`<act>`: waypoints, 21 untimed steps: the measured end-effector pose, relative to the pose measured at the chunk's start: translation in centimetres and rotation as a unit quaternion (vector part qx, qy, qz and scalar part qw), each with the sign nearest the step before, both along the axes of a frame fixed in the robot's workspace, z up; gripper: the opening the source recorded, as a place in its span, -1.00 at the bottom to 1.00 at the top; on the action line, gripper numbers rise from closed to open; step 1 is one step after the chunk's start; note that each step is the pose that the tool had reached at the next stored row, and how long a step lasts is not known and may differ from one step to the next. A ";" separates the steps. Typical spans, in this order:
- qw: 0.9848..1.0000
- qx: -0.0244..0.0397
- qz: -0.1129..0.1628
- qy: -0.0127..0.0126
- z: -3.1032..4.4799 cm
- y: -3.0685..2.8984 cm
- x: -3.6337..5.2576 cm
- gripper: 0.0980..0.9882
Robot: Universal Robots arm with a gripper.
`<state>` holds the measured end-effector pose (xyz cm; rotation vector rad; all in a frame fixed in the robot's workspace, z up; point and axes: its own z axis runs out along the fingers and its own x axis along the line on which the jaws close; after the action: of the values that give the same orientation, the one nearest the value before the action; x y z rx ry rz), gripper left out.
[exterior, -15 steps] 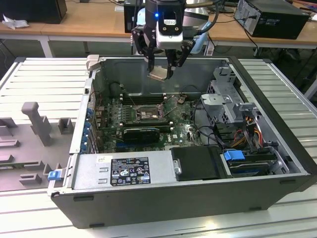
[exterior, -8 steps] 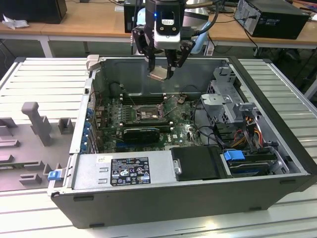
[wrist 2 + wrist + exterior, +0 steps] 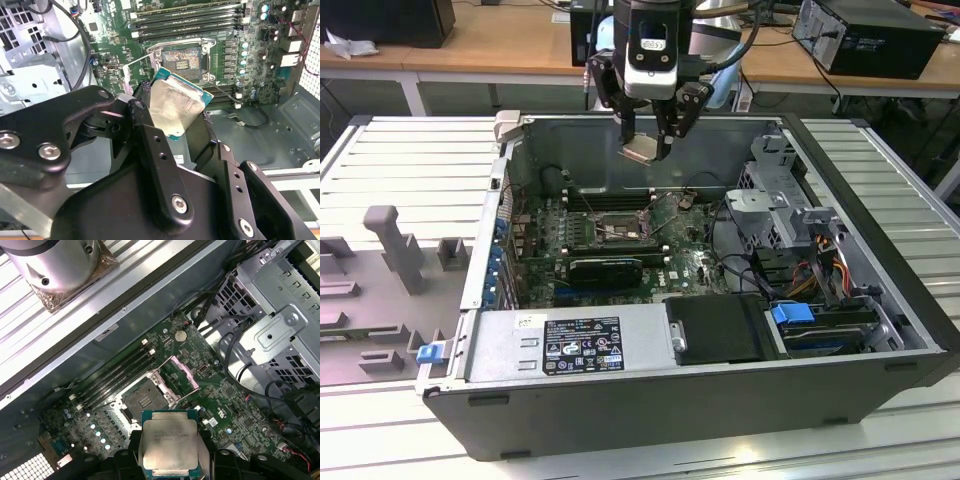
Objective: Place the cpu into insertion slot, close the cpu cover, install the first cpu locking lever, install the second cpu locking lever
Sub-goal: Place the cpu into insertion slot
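Observation:
My gripper [image 3: 645, 148] hangs above the open computer case, shut on the cpu [image 3: 642, 151]. In both wrist views the cpu [image 3: 177, 107] [image 3: 169, 447] shows its silvery lid on a green edge, pinched between the black fingers [image 3: 146, 117]. Below it on the green motherboard lies the insertion slot [image 3: 615, 229] [image 3: 182, 59] [image 3: 142, 401], uncovered and bare, with its contact field showing. The cpu cover [image 3: 182, 372] stands swung up at the slot's side toward the drive cage. The cpu is well above the slot, not touching it.
Long black memory slots [image 3: 605, 200] run beside the socket. A metal drive cage [image 3: 770, 200] with cables fills the case on the exterior view's right. The power supply [image 3: 570, 345] lies at the case's near edge. A grey fixture [image 3: 395, 240] sits outside on the exterior view's left.

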<state>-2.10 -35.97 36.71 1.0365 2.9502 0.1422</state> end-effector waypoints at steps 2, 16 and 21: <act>1.000 0.000 -0.013 0.000 -0.01 0.00 0.00 -0.04; 0.994 0.000 -0.106 0.000 -0.11 0.00 0.00 -0.04; 0.989 0.000 -0.147 0.000 -0.14 0.00 0.00 -0.04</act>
<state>-2.10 -35.97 36.57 1.4526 2.7545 0.1373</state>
